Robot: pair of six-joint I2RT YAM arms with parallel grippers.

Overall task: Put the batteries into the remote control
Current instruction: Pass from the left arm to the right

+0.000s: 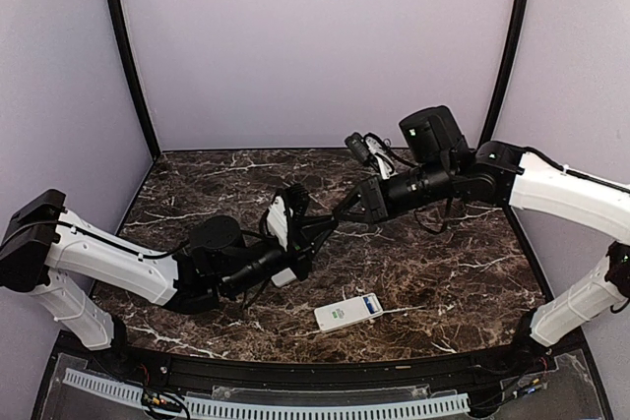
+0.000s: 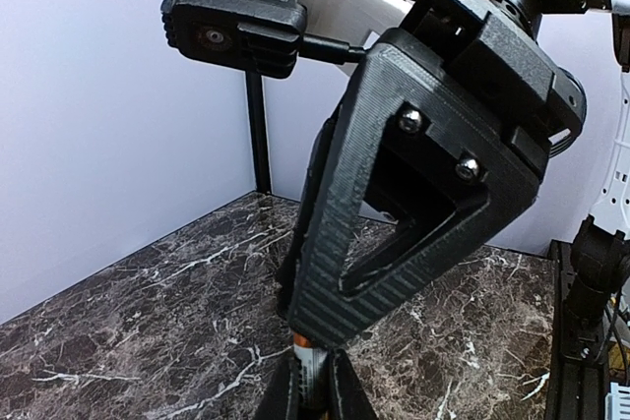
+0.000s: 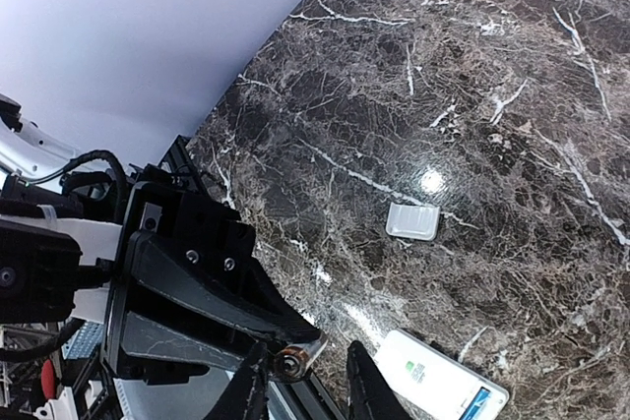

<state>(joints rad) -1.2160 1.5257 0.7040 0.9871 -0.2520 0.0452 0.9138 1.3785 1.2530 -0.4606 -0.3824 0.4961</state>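
Battery [image 3: 291, 361] clamped in left gripper [image 2: 311, 395]; right gripper [image 3: 305, 395] jaws apart astride it, apparently untouched. To be centred between jaws before closure.

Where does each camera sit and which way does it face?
Top external: overhead at the near edge, looking down on the table; left arm, right arm show.
Left wrist: on its arm, facing the right gripper; left gripper shows, holding a battery.
Right wrist: on its arm, facing table and remote; own fingers show.
Shared: both wrist views show the battery.
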